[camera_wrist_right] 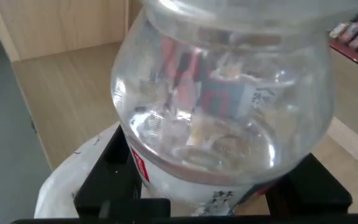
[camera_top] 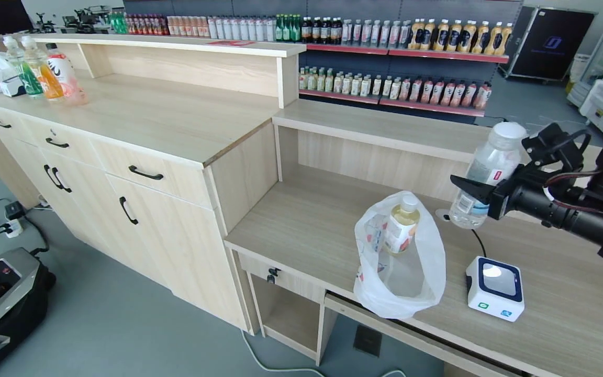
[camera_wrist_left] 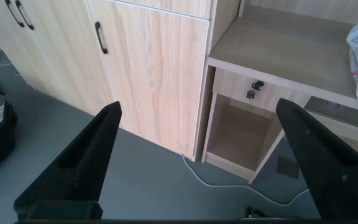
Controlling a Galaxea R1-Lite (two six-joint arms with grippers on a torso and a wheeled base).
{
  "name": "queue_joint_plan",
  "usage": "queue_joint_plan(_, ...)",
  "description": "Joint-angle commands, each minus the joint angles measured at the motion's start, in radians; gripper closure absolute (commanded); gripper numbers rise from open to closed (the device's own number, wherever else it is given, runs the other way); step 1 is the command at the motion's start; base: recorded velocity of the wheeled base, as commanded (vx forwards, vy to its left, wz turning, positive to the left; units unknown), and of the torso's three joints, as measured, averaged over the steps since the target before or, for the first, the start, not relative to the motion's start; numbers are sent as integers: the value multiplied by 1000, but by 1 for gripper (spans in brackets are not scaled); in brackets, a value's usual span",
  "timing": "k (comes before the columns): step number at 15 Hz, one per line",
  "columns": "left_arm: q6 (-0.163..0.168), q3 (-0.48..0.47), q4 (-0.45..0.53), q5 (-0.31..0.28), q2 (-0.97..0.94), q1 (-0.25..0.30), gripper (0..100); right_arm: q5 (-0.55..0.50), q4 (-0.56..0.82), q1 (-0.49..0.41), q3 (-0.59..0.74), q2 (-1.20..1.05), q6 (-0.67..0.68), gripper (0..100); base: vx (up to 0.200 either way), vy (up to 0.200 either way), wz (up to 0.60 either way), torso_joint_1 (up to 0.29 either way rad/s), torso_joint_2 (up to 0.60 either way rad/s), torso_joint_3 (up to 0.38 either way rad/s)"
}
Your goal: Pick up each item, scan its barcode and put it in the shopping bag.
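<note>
The right claw [camera_top: 478,200] is clenched on a clear water bottle [camera_top: 491,166], held aloft over the back of the desk [camera_top: 568,319]. Bagging looks like the step in hand. Next, it must go into the shopping bag near the front edge, beside the scanner. The left claw [camera_wrist_left: 197,107] hangs released.

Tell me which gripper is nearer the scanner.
Right. The right gripper, holding a clear bottle, is just behind the scanner; the left gripper is off the counter, over the floor.
</note>
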Motion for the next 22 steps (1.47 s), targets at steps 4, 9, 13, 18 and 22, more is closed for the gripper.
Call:
queue_joint_plan(4,0,0,0,0,0,0,0,314,-50,-59,-18,249,8,100,0,0,0,0,0,0)
queue_joint_plan(9,0,0,0,0,0,0,0,498,-69,-74,-45,410,-90,100,0,0,0,0,0,0)
queue_joint_plan(13,0,0,0,0,0,0,0,573,-86,-66,-113,519,-98,100,0,0,0,0,0,0)
queue_joint_plan(18,0,0,0,0,0,0,0,573,-89,-19,-162,591,-97,100,0,0,0,0,0,0)
queue_joint_plan(22,0,0,0,0,0,0,0,573,-97,30,-211,642,-92,100,0,0,0,0,0,0)
